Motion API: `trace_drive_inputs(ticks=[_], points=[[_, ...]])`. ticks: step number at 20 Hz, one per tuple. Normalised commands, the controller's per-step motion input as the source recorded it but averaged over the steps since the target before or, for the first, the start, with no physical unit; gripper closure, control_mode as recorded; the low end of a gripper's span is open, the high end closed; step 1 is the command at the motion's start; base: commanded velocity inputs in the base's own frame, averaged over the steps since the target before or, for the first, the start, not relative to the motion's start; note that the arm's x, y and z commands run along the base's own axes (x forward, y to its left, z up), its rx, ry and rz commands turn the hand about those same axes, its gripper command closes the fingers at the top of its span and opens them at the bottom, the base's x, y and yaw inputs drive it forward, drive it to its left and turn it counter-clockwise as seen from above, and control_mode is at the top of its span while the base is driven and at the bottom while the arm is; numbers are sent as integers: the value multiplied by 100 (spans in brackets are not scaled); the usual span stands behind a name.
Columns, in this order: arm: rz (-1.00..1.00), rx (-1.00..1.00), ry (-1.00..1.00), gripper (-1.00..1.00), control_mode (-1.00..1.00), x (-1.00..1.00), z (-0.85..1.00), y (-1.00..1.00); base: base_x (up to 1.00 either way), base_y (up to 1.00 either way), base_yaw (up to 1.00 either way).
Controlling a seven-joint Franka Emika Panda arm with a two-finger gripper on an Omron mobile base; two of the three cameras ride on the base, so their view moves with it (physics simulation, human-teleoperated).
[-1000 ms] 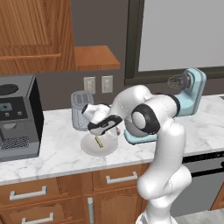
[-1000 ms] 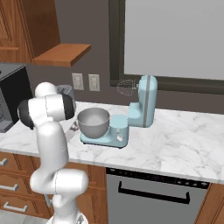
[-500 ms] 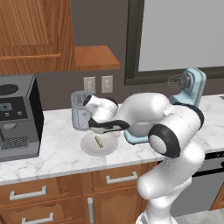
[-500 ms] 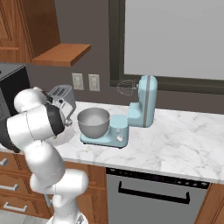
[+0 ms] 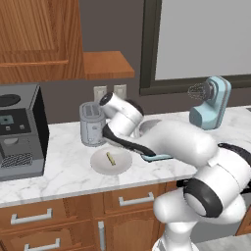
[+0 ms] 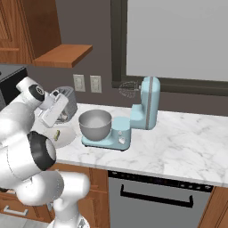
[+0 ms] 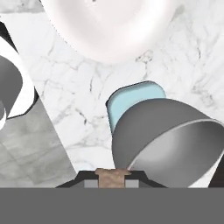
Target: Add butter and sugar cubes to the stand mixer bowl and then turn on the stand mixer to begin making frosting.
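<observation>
Our gripper (image 7: 113,178) is clamped on a tiny tan sugar cube (image 7: 112,177), just beside the deep brushed-steel mixer bowl (image 7: 168,135) (rim close); releasing here could drop it onto the marble counter (image 7: 83,105).

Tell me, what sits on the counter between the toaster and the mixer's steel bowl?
In the right base view, only bare counter lies between the toaster and the stand mixer bowl.

The stand mixer bowl (image 6: 95,124) is open on top with bare room over it, but the raised blue mixer head with its whisk (image 6: 129,87) hangs behind, the toaster (image 5: 91,124) and plate (image 5: 100,164) sit close on one side, and bare marble counter (image 6: 178,147) lies beyond.
</observation>
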Motion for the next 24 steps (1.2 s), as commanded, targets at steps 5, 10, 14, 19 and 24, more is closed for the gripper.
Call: trace_drive_inputs(ticks=[5, 10, 14, 19, 24], points=[[0, 8, -8, 100, -100, -9, 44, -23, 0, 0, 0], [0, 9, -6, 100, -100, 7, 9, -58, 0, 0, 0], [1, 12, -6, 100, -100, 18, 0, -51, 0, 0, 0], [0, 11, 0, 100, -100, 33, 0, -26, 0, 0, 0], [0, 5, 0, 100, -100, 38, -1, -1, 0, 0, 0]])
